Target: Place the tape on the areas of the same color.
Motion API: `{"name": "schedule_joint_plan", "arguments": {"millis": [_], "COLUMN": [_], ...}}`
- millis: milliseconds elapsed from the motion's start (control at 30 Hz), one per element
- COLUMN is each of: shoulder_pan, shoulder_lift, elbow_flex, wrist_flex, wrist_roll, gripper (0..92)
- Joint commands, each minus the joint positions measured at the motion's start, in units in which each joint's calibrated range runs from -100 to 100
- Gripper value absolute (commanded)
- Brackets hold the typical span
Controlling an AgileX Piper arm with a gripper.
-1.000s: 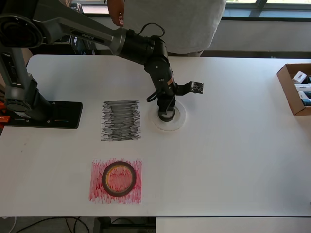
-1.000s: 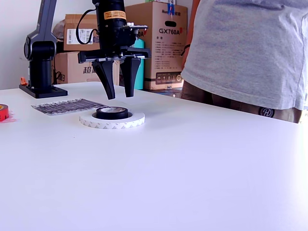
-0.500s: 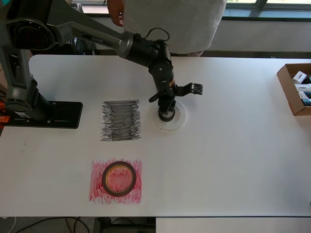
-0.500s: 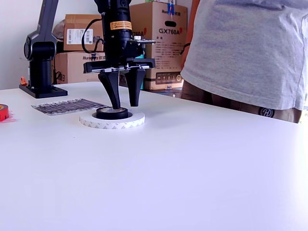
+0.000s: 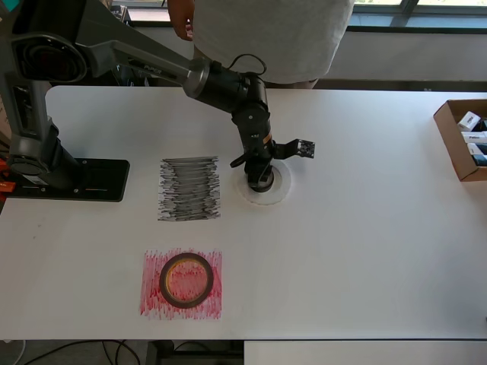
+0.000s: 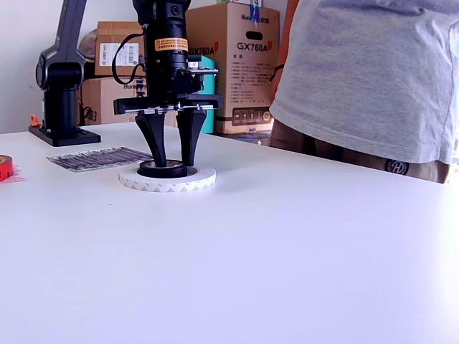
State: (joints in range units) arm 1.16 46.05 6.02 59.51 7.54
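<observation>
Black roll (image 6: pixel 166 169): small ring sitting inside the hole of the white roll (image 6: pixel 167 180), its top standing a little above that roll's rim; nested there, it must be lifted straight up to come free.
White roll: wide, flat on the table (image 5: pixel 365 228), just to the overhead view's right of the black patch (image 5: pixel 189 188); no patch of its colour is visible, so it probably serves only as a holder or distractor.
Gripper (image 6: pixel 171 162): pointing straight down over the black roll, fingertips down at the level of the roll's top.
Jaws: apart, one finger (image 6: pixel 154 140) at each side of the black ring's wall; whether they touch it yet cannot be told. Straddling the ring's wall suits a pinch on that wall.
Red roll (image 5: pixel 186 280): flat on the red patch (image 5: pixel 181 284), inside its edges; that pairing looks done.
Black patch: bare, near the gripper, the likely destination for the black roll.
Step in hand: judged to be the grasp of the black roll, before any lift.
Risk: the white roll may drag along if the fingers catch its inner wall.
Person (image 6: pixel 366 79): standing at the table's far edge, clear of the arm.
Box (image 5: pixel 461 141): at the overhead view's right table edge, well apart from the work.
</observation>
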Motion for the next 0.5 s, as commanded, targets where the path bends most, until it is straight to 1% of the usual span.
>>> {"name": "schedule_joint_plan", "arguments": {"millis": [0, 67, 133, 300, 333, 367, 400, 467], "shoulder_pan": [0.4, 0.4, 0.4, 0.3, 0.3, 0.3, 0.3, 0.3], "shoulder_lift": [-0.6, -0.6, -0.6, -0.6, -0.6, -0.6, -0.6, -0.6], "elbow_flex": [0.0, 0.0, 0.0, 0.0, 0.0, 0.0, 0.0, 0.0], "wrist_flex": [0.4, 0.4, 0.4, 0.4, 0.4, 0.4, 0.4, 0.4], "wrist_roll": [0.1, 0.1, 0.1, 0.1, 0.1, 0.1, 0.1, 0.1], "gripper": [46.9, 44.9, 37.8, 8.7, 4.3, 1.1, 0.0, 0.1]}}
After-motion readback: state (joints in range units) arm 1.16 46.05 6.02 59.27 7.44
